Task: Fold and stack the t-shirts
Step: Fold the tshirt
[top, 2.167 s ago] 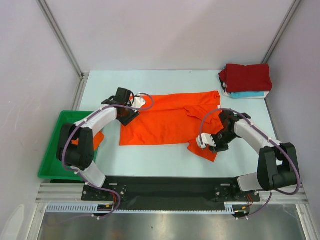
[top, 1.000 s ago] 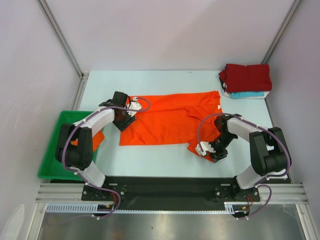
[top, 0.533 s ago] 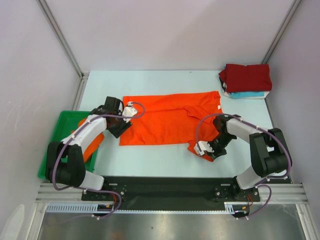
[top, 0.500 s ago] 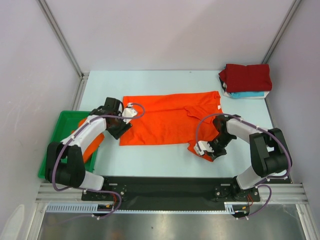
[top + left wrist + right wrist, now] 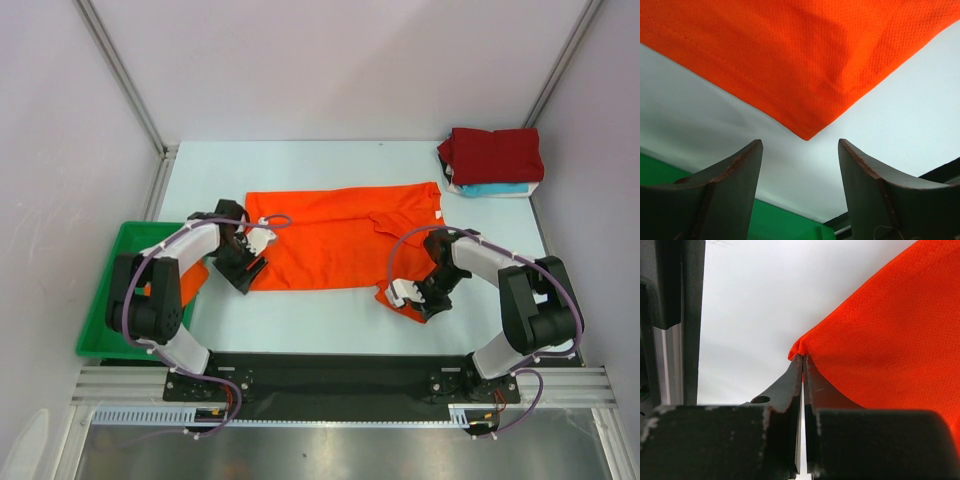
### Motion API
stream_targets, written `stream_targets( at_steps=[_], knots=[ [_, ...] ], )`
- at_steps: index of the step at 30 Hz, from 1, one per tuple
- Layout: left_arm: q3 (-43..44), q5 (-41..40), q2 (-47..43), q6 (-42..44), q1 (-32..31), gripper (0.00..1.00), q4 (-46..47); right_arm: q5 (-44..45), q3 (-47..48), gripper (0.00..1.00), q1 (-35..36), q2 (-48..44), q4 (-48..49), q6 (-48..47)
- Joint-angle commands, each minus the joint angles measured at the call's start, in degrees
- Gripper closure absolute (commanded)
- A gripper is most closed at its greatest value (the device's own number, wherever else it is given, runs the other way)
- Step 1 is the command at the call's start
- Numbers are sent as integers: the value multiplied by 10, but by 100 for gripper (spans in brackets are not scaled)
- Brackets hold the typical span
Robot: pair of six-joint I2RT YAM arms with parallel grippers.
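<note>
Spread flat on the tabletop (image 5: 300, 170) at mid-frame, the light, limp orange t-shirt (image 5: 340, 235) looks best taken by its hemmed corners: the right fingers (image 5: 785, 385) pinch the lower-right one, while the left fingers (image 5: 732, 172) stand open before the lower-left.

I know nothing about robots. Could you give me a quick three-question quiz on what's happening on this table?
1. True or false: the right end effector is shut on a corner of the orange t-shirt.
2. The left end effector is: A) open, a shirt corner just ahead of its fingers; B) shut on cloth; C) far from any cloth.
3. Which shirt tops the folded pile in the far right corner?
Key: 1 true; 2 A; 3 the dark red t-shirt.
</note>
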Motion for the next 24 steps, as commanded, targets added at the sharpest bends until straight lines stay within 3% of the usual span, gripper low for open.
stream_targets(
  at_steps=[1,3,7,15,21,23,24],
  knots=[
    [26,25,14,2,4,32,6,12,10,100,5,1,21,14],
    [27,23,21,4,4,33,11,11,10,100,4,1,23,19],
    [24,34,42,3,4,47,11,10,9,100,7,4,29,27],
    [18,45,52,5,4,53,12,16,11,100,7,16,42,41],
    [21,62,60,11,4,81,-1,16,13,100,7,20,58,70],
    [18,67,55,20,4,99,-10,18,19,100,7,20,60,88],
    [17,65,46,23,4,100,-11,15,31,100,3,20,49,101]
  ],
)
